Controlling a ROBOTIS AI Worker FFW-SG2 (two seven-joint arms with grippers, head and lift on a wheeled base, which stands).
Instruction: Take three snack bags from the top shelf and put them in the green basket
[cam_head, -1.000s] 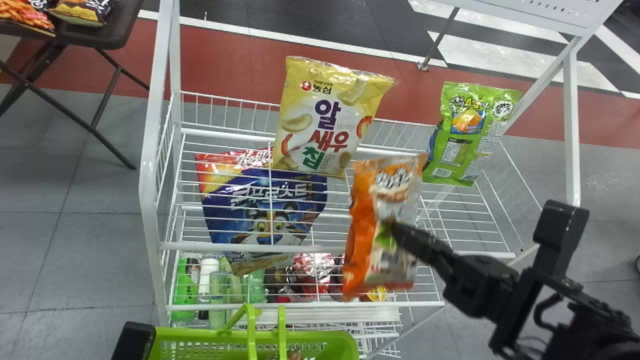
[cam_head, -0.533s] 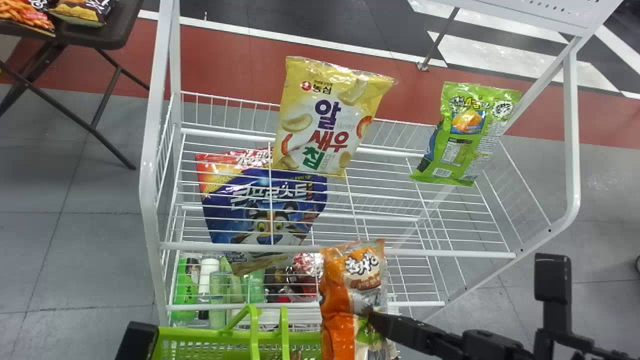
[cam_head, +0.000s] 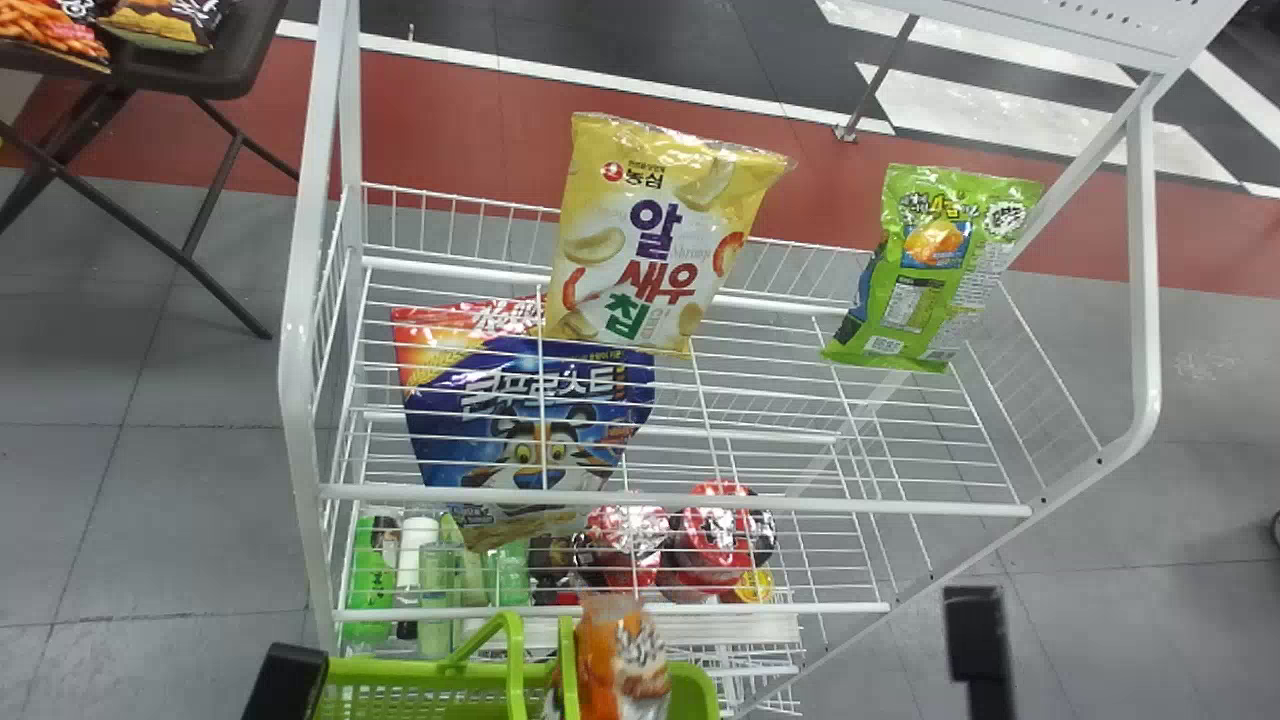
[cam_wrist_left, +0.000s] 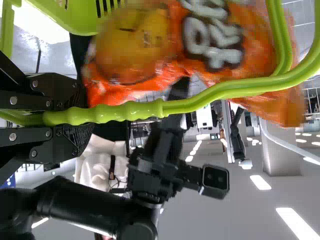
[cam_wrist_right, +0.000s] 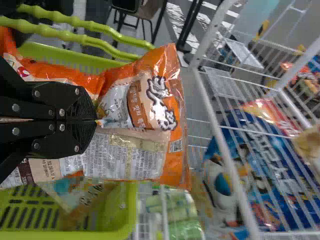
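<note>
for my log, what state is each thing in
Right pincer, shut on the orange bag
Orange bag, held at the basket
Left pincer, shut on the basket handle
Basket, a bag inside
Yellow bag, on the top shelf
Green bag, on the top shelf
Blue bag, below the top shelf

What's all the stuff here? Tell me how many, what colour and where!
Orange snack bag: 1, orange and white, in the right gripper, at the basket
Yellow snack bag: 1, yellow, top shelf
Green snack bag: 1, green, top shelf, right side
Basket: 1, green, in front of the rack
Blue bag: 1, blue and red, under the top shelf's wires
Red tubs: several, red, lower down
Green bottles: several, green, lower left
Rack: 1, white, middle
Table: 1, dark, far left, with snack bags
Left gripper: 1, black, on the basket's handle
Right gripper: 1, black, on the orange bag
</note>
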